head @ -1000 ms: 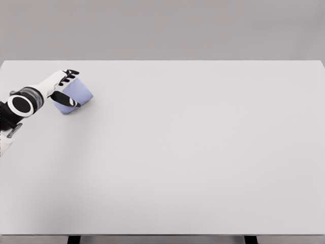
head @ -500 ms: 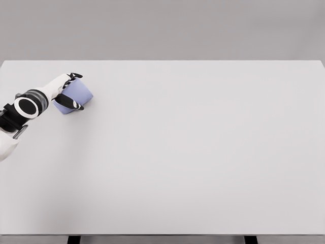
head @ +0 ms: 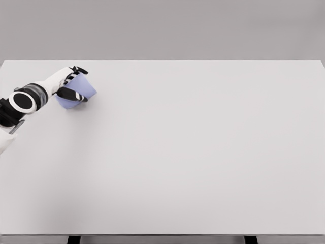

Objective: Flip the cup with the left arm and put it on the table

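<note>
a: nearest to you, what do you see?

b: you see the wide, plain white table [head: 193,162] filling most of the head view, its front edge along the bottom of the frame, with two dark table legs [head: 74,239] just showing beneath that edge.

a: and moving further back, on the left side?

b: you see the white left arm [head: 23,101] with its black-and-white ringed wrist joint entering from the left edge. beyond the wrist, the left hand [head: 68,86] lies over the far-left part of the table.

a: how do you read the state of that hand?

b: you see its dark-tipped fingers [head: 77,96] curled round the small pale blue-violet cup [head: 81,90], one finger crossing the cup's near side and others showing above its top edge. the hand is clasping the cup.

a: where does the cup sit?

b: you see it in that hand, tilted, near the table's far-left corner. whether its lower edge touches the table cannot be told.

a: and farthest back?

b: you see the table's far edge, then a plain grey wall [head: 162,28].
</note>
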Tool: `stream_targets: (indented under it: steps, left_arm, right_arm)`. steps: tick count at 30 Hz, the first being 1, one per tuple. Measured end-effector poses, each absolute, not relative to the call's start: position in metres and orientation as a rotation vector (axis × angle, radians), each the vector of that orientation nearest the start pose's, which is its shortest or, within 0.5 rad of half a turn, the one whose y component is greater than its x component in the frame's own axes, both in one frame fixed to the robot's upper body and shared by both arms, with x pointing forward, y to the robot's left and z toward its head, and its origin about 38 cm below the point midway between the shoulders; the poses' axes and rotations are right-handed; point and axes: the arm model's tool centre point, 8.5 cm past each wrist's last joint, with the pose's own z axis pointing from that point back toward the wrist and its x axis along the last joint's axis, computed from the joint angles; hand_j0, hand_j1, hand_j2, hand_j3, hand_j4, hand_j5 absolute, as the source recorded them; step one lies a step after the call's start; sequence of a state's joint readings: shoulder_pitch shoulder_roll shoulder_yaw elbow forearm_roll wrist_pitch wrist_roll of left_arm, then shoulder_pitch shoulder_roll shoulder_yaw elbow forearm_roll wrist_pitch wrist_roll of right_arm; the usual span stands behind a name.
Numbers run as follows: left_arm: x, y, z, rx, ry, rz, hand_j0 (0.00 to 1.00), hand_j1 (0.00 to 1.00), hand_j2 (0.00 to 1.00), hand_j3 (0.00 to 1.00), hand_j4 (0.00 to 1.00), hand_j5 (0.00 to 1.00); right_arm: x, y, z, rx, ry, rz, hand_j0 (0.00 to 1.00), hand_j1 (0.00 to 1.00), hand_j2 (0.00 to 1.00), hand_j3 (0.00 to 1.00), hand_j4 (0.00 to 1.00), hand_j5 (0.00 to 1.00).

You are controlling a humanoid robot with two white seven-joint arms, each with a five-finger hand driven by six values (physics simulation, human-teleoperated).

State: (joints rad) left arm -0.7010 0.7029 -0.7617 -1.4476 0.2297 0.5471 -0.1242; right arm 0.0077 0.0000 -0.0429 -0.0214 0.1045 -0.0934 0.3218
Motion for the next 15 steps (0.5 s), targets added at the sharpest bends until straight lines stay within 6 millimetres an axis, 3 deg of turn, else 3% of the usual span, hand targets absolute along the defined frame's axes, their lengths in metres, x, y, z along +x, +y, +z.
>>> stream_targets:
  steps: [7,15]
  left_arm:
    - [0.467,0.331,0.2,0.051,-1.225,-0.882,0.65,0.65,0.65,0.65,0.65,0.65]
    - [0.448,0.319,0.191,-0.287,-1.273,-0.982,0.66,0.66,0.66,0.66,0.66,0.66]
  right_arm:
    - [0.01,-0.244,-0.26,0.236,-0.093,0.082,1.0,1.0,1.0,1.0,1.0,1.0]
    - [0.01,-0.244,-0.26,0.236,-0.093,0.082,1.0,1.0,1.0,1.0,1.0,1.0]
